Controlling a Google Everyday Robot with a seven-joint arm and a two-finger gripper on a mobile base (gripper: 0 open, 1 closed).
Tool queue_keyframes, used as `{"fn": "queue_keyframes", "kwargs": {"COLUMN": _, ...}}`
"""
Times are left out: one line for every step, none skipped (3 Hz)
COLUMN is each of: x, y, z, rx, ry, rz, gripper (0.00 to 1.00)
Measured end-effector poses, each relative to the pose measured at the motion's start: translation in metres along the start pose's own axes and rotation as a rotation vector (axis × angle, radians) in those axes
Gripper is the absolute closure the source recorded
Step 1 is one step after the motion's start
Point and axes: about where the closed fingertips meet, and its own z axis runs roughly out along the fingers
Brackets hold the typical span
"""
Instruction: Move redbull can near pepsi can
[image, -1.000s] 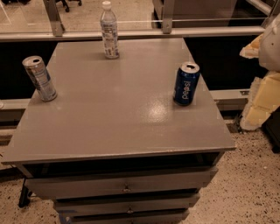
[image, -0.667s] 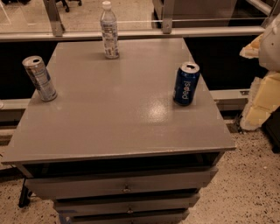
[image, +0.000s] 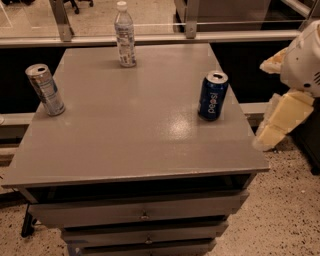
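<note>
The redbull can (image: 45, 90), slim and silver with blue patches, stands upright near the left edge of the grey table (image: 130, 130). The pepsi can (image: 212, 95), dark blue with white lettering, stands upright near the table's right edge. The two cans are far apart, on opposite sides of the table. My gripper (image: 280, 122), cream-coloured under a white arm housing, hangs off the table's right side, to the right of the pepsi can and a little nearer the front. It holds nothing that I can see.
A clear plastic bottle (image: 124, 35) stands upright at the back of the table, left of centre. The table has drawers (image: 144, 215) below its front edge. A low rail and a glass partition run behind it. The floor is speckled.
</note>
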Motion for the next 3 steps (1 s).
{"fn": "queue_keyframes", "kwargs": {"x": -0.024, "y": 0.010, "z": 0.035, "rx": -0.035, "ry": -0.158, "rz": 0.061, "gripper": 0.00}}
{"fn": "queue_keyframes", "kwargs": {"x": -0.056, "y": 0.020, "z": 0.065, "rx": -0.081, "ry": -0.326, "rz": 0.127, "gripper": 0.00}}
{"fn": "queue_keyframes", "kwargs": {"x": -0.093, "y": 0.038, "z": 0.086, "rx": -0.141, "ry": -0.483, "rz": 0.182, "gripper": 0.00}}
